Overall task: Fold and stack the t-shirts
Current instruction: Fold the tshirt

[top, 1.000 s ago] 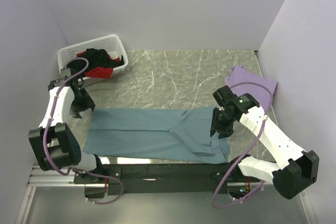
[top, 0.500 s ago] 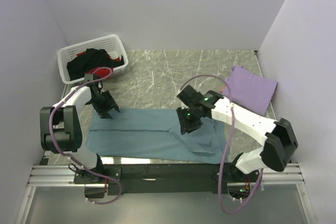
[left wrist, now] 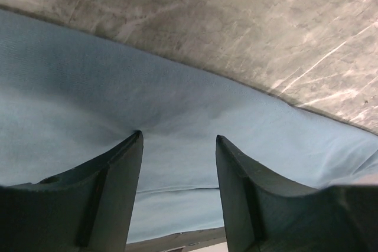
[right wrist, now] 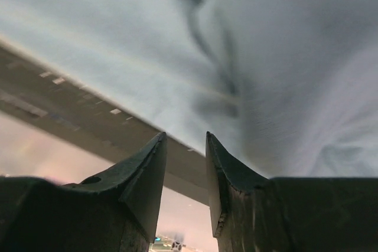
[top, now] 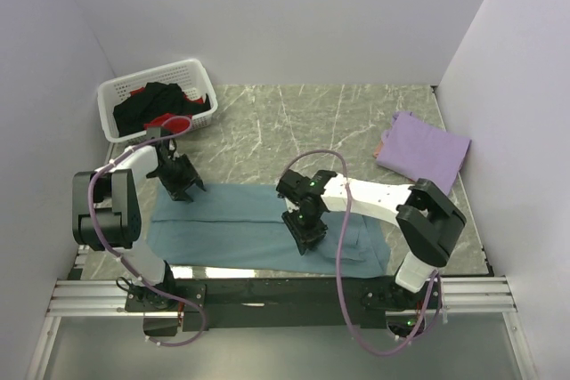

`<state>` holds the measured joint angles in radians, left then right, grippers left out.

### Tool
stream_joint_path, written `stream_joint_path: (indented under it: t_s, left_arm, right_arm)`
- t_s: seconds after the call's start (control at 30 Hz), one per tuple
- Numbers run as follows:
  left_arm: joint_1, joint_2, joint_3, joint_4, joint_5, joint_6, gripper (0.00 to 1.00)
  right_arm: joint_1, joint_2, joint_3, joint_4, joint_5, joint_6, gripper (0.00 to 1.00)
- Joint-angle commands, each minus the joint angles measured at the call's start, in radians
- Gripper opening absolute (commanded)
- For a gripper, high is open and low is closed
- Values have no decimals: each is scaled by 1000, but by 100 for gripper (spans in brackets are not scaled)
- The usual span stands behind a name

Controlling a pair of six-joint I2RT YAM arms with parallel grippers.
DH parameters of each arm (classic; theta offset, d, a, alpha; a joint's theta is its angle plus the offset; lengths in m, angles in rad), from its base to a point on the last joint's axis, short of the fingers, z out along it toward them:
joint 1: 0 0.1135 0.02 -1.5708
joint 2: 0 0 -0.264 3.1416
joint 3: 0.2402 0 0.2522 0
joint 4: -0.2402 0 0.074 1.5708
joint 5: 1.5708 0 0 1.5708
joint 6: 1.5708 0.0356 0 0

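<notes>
One teal-blue t-shirt (top: 236, 220) lies flat along the surface's (top: 294, 122) near edge, one folded lavender t-shirt (top: 426, 149) far right. Left jaws stand wide apart over teal cloth; right jaws barely parted, gripping nothing.

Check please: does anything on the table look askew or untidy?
Yes. The teal-blue t-shirt lies smooth at its left, but its right end is rumpled, past the right pincer. The folded lavender t-shirt sits at an angle on the table.
</notes>
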<state>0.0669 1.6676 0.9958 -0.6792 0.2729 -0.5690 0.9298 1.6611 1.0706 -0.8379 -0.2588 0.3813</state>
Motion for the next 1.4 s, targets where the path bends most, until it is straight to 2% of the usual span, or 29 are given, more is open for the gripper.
stream_joint_path:
  t_s: [0.0, 0.37, 0.7, 0.87, 1.07, 1.37]
  left_arm:
    - [2, 1, -13, 44, 17, 14, 57]
    - [2, -12, -39, 63, 9, 6, 57]
    - [1, -26, -42, 63, 11, 0, 58]
    - [2, -29, -49, 61, 18, 1, 58]
    - [2, -43, -72, 72, 26, -6, 58]
    - [2, -58, -98, 70, 25, -5, 59]
  right_arm:
    - [-5, 20, -20, -36, 105, 48, 40]
    - [-85, -1, -60, -58, 345, 142, 40]
    - [-114, -26, -44, -30, 455, 139, 38]
    - [-111, -64, -28, -52, 471, 145, 37]
    - [-83, -185, -38, -15, 366, 111, 36]
    - [-66, -141, -70, 43, 285, 64, 31]
